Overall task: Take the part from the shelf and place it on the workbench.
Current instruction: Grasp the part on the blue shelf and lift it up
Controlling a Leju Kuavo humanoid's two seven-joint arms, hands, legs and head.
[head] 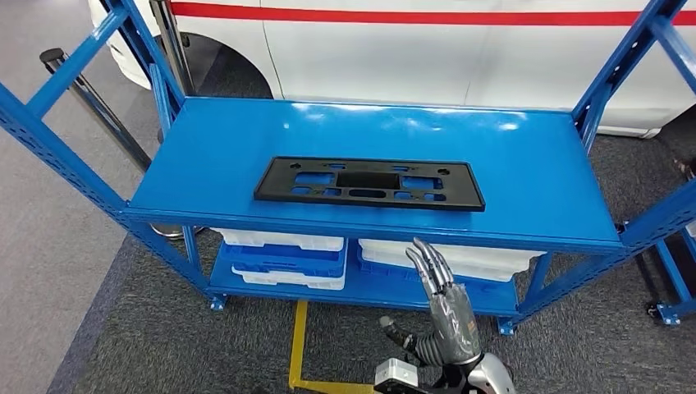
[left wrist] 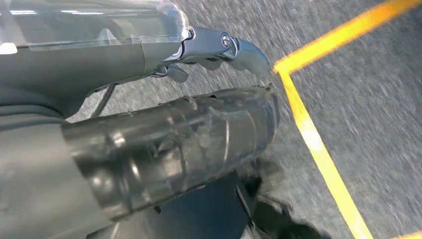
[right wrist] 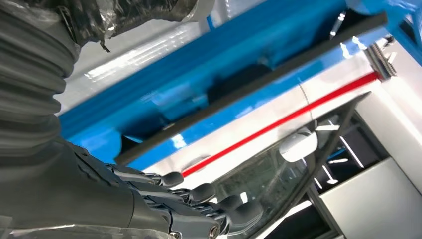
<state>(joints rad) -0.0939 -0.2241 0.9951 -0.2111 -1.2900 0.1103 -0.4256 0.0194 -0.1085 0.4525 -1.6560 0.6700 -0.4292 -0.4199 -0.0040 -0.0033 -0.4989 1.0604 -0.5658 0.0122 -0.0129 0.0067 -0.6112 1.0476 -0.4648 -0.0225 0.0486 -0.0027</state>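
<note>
Nothing of the task is done yet: the part lies flat on the shelf, untouched. At 6 o'clock of it, the right hand is raised below the shelf edge, fingers released and empty. No grasp is seen in the left hand, hanging over the floor.

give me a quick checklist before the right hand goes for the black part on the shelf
1. Part reachable: the black part lies flat on the blue shelf, nothing on top of it: ok.
2. Right hand free: fingers extended, holding nothing: ok.
3. Right hand at the part: it is below the shelf's front edge, not touching the part: not ok.
4. Left hand free: it hangs over the grey floor by the yellow line, holding nothing: ok.
5. Path over the shelf top: no other item between the front edge and the part: ok.
6. Workbench ready: cannot tell.
</note>
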